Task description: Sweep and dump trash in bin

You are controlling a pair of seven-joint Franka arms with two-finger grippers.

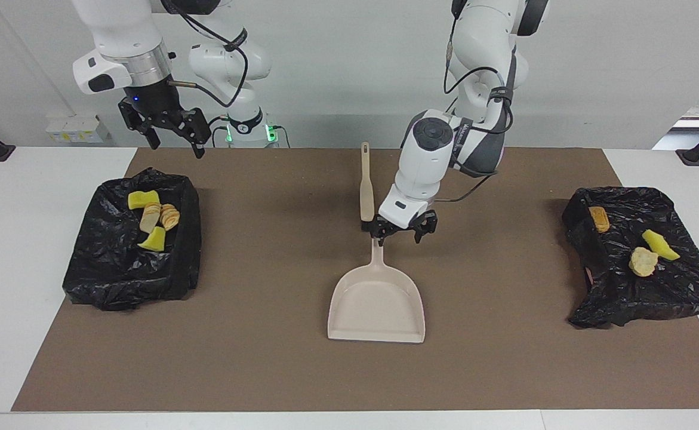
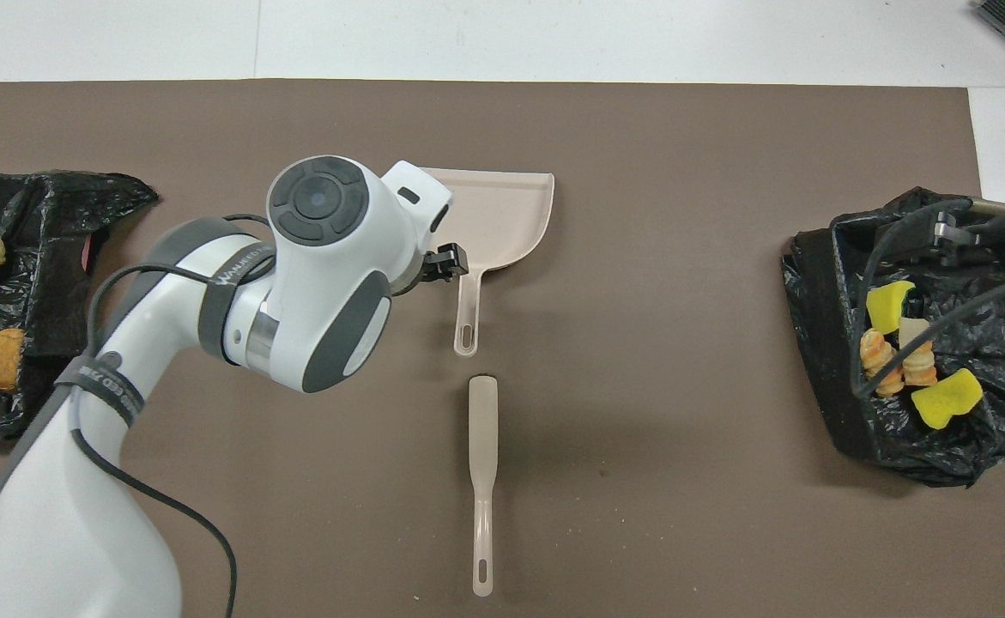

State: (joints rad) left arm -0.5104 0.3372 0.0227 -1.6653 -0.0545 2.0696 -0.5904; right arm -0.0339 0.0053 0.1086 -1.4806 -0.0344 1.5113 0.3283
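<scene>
In the facing view, the left gripper point(image 1: 398, 232) hangs with fingers spread, holding nothing, just over the handle of the smooth beige dustpan point(image 1: 376, 301) lying flat on the brown mat point(image 1: 277, 269); the slim brush point(image 1: 366, 188) lies beside it. The right gripper point(image 1: 173, 134), also released, waits above a crinkled black bag point(image 1: 116, 269) holding four trash lumps point(image 1: 152, 218). In the overhead view, the left arm hides part of the dustpan point(image 2: 502, 215); trash point(image 2: 905, 356) sits in both bags.

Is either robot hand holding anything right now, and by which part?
Nothing is held. The left hand is open just above the dustpan handle; the right hand hangs open over the bin.
</scene>
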